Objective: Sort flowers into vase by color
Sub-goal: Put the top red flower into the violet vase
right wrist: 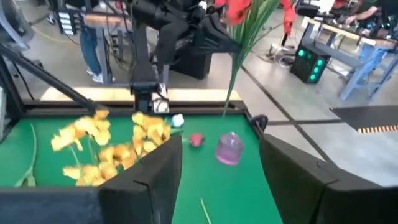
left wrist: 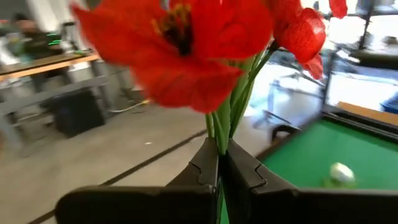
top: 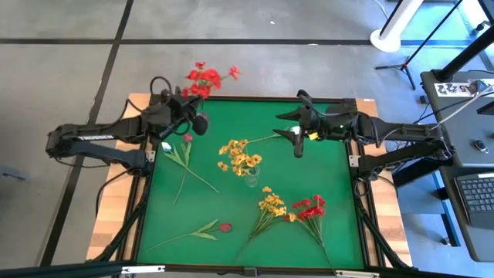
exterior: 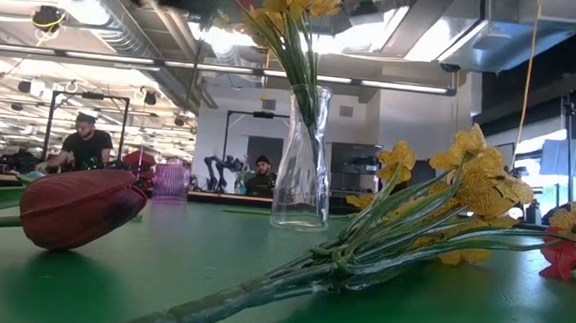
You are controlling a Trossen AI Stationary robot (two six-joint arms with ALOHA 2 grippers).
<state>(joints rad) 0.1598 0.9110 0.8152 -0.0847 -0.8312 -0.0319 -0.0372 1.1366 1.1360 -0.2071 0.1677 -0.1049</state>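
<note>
The left arm reaches in from the left side and bends toward the far left corner of the green worktop [top: 309, 193]. Its left tool [top: 187, 99] is closed tight on the green stems of a bunch of red flowers [top: 204, 79]. The red flowers stick out past the far edge of the worktop, over the grey floor. In the left wrist view the two dark fingers [left wrist: 205, 165] press together on the stems, and a big red bloom fills the space above them.

The right arm comes in from the right side, near the far edge. Its right tool [top: 297, 143] points left, nearly level, over the worktop. Its fingers are partly open and hold nothing.

A clear glass vase [top: 252, 174] stands near the middle of the worktop. A bunch of yellow flowers [top: 239, 154] is in it, with long green stems.

A second yellow bunch [top: 270, 205] lies flat on the near side. Another red bunch [top: 311, 207] lies just beside it, to the right. A dark red bud [top: 225, 228] on a leafy stem lies near the front left. A pink bud [top: 187, 138] on a long stem lies on the left side, near the left arm.

A small pink vase [right wrist: 229, 149] stands by the far edge.
</note>
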